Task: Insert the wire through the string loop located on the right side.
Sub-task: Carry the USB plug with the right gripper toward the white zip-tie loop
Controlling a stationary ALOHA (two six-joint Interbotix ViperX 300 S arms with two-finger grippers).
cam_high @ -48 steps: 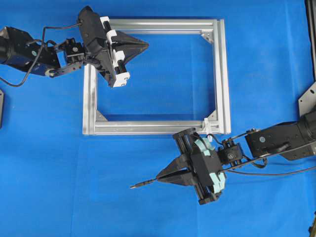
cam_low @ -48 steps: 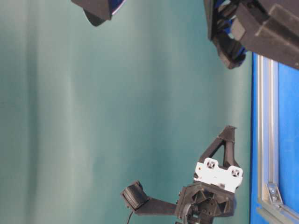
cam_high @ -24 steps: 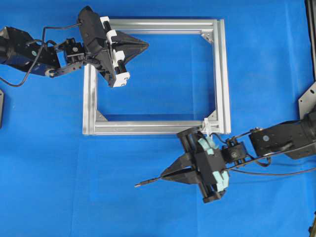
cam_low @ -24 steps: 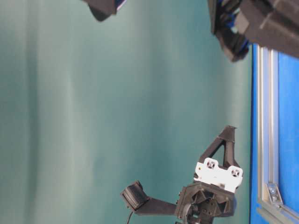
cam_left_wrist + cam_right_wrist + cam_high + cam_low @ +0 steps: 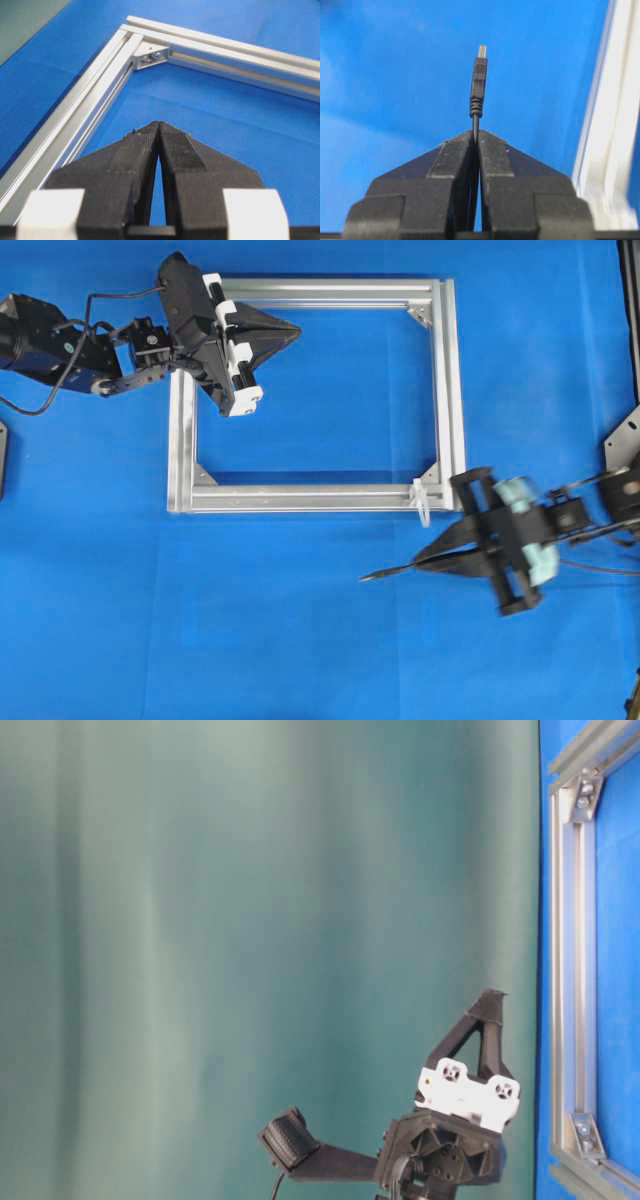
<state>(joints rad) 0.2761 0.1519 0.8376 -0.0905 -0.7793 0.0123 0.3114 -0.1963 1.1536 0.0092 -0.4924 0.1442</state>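
My right gripper is shut on the wire, a thin black cable whose plug points left over the blue mat. It sits just below the frame's lower right corner. In the right wrist view the plug sticks straight out past the closed gripper. The string loop, small and white, hangs on the silver frame's bottom rail, up and slightly left of the right gripper. My left gripper is shut and empty over the frame's upper left; its closed tips hover above the mat.
The silver rectangular frame lies flat on the blue mat, with triangular corner brackets inside it. Its rail runs along the right edge of the right wrist view. The table-level view shows the frame and my left gripper.
My right arm has swung to the right and slightly up with the wire, from below the frame's middle to below its lower right corner. The left arm has not moved.
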